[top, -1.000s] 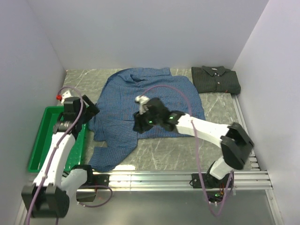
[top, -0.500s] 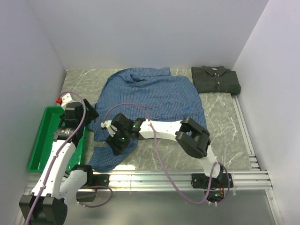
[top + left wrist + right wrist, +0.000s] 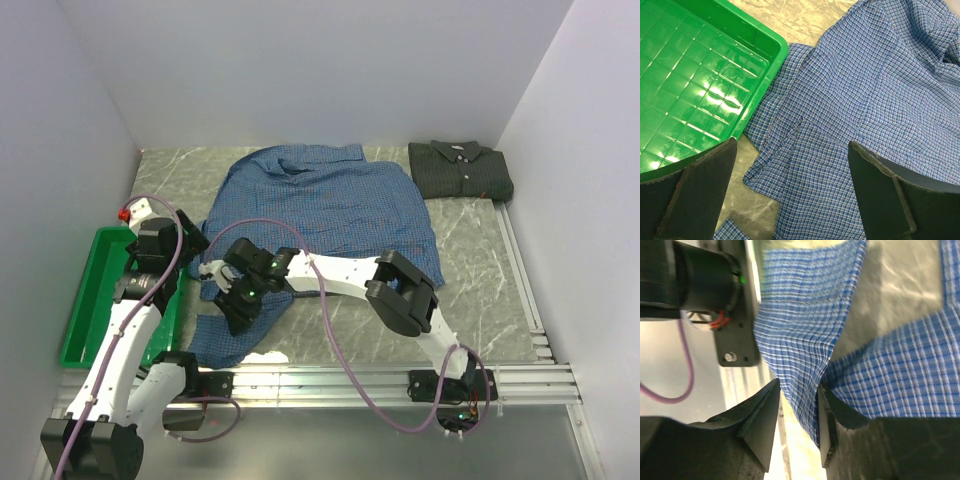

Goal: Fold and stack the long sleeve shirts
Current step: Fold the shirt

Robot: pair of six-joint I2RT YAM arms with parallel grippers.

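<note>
From above, the blue shirt (image 3: 330,210) lies spread across the middle of the tabletop (image 3: 470,270), and the dark shirt (image 3: 460,170) lies folded in the far right corner.

In the left wrist view, the left pincer (image 3: 792,145) stands wide above the blue shirt's edge, beside the green tray (image 3: 695,75).

In the right wrist view, the right pincer (image 3: 797,405) is narrow and is closing on a fold of the blue shirt.
</note>
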